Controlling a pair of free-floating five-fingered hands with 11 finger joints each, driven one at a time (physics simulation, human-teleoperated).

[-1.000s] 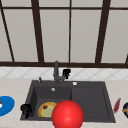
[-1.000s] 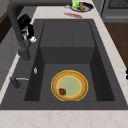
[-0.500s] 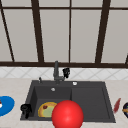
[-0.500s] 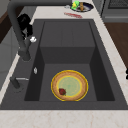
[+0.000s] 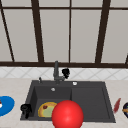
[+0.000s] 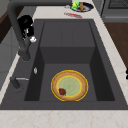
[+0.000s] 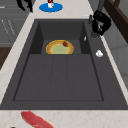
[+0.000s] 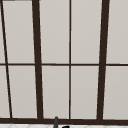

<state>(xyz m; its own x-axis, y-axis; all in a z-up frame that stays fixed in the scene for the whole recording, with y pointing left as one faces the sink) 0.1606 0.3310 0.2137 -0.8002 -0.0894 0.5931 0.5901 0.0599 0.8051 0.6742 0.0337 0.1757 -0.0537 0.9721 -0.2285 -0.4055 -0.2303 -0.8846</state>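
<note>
Your right hand (image 5: 65,72) sits at the faucet (image 5: 56,71), just to the right of its upright neck at the sink's (image 5: 105,86) back rim; whether it grips the lever, you cannot tell. Your left hand (image 5: 25,109) hangs at the front left corner, near the yellow plate (image 5: 46,110) in the left basin, with a flat drainboard to the right.
</note>
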